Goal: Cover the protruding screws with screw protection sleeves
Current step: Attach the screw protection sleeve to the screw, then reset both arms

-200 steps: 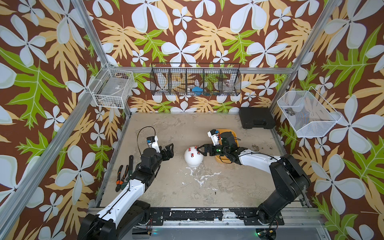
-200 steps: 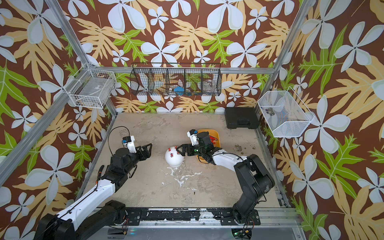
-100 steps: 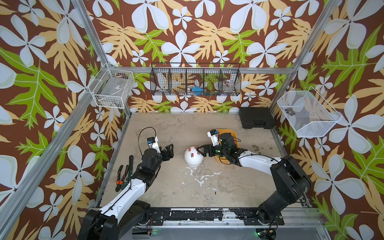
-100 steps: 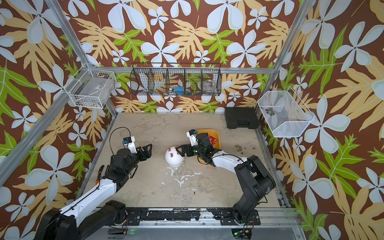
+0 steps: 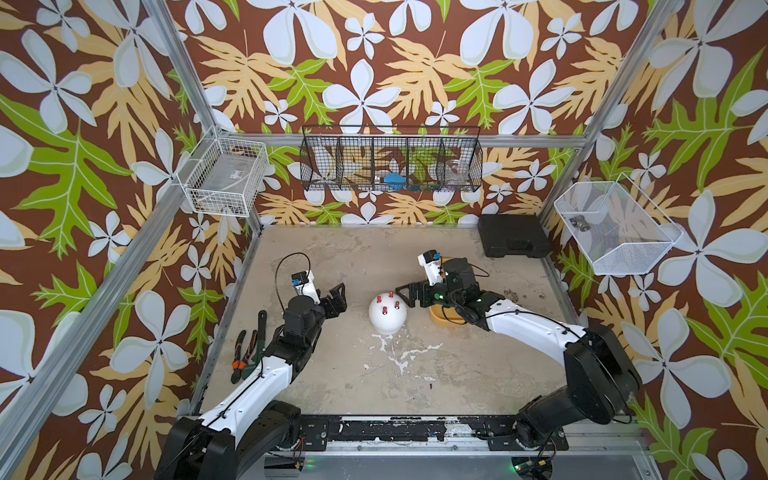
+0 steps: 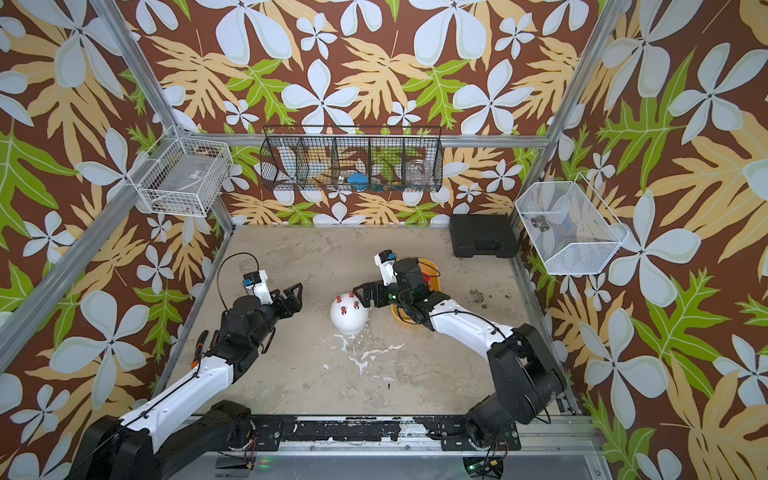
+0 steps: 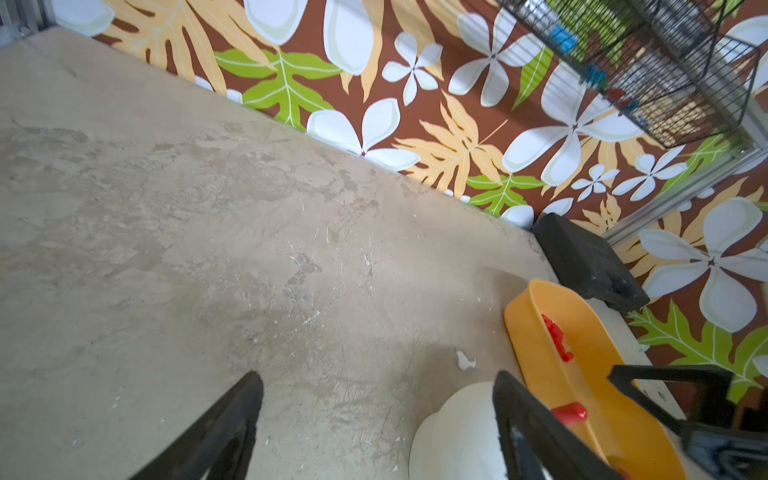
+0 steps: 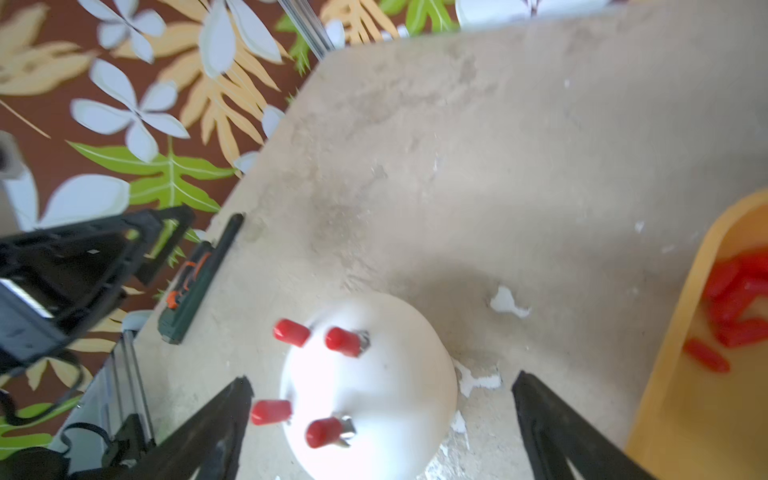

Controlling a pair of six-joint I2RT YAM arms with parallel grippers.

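A white dome [image 5: 387,316] [image 6: 349,318] stands mid-table. Several red screw protection sleeves [image 8: 291,332] stick up from its top. They cover the protruding screws, so only bits of silvery metal show at two bases. My right gripper [image 8: 380,378] [image 5: 405,296] is open, with its fingers above and to the right of the dome and not touching it. My left gripper [image 5: 338,296] [image 7: 376,378] is open and empty, a short way to the dome's left. More loose sleeves [image 8: 735,307] [image 7: 557,336] lie in the orange tray [image 8: 673,395] [image 5: 440,320] under my right wrist.
Pliers and hand tools [image 5: 245,353] [image 8: 199,282] lie by the left table edge. A black case [image 5: 513,235] sits in the back right corner. Wire baskets [image 5: 390,164] hang on the walls. White flecks [image 5: 399,353] mark the floor in front of the dome.
The left gripper's jaws have spread slightly wider. The left arm stays almost where it was, but the right gripper has risen a little.
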